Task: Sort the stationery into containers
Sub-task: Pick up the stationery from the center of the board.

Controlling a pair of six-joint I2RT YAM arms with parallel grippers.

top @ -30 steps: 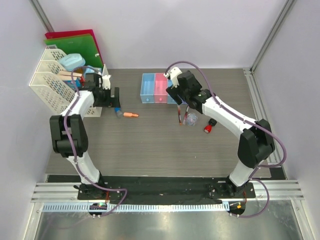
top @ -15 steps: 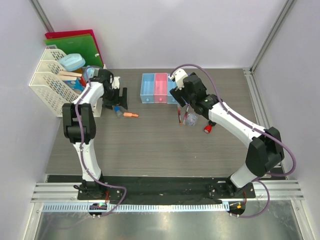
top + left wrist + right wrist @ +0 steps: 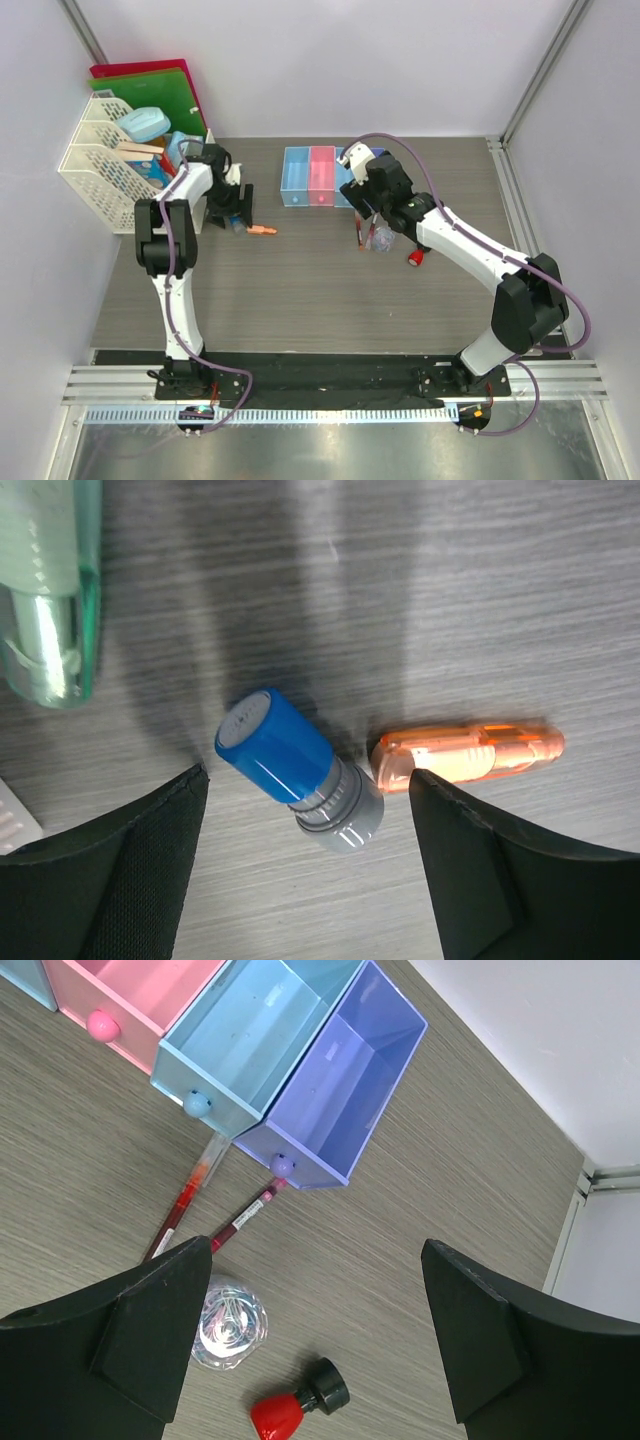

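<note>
My left gripper (image 3: 305,880) is open, low over the table, jaws either side of a blue-and-grey piece (image 3: 298,772) lying on its side. A short orange marker (image 3: 468,755) lies just right of it, a green translucent piece (image 3: 50,590) at upper left. In the top view the left gripper (image 3: 240,208) is beside the marker (image 3: 262,230). My right gripper (image 3: 310,1330) is open and empty above two red-and-black pens (image 3: 185,1205), a clear bluish lump (image 3: 230,1325) and a red piece with a black cap (image 3: 295,1410). The joined bins (image 3: 255,1040) stand just beyond.
A white lattice rack (image 3: 105,165) with boxes and red and green folders stands at the far left, close behind my left arm. The right arm (image 3: 400,200) covers the right-hand bins in the top view. A metal rail (image 3: 520,190) runs along the table's right edge.
My left gripper has moved right and a little nearer, away from the rack and over the blue piece. My right gripper has shifted slightly over the pens. No item has moved.
</note>
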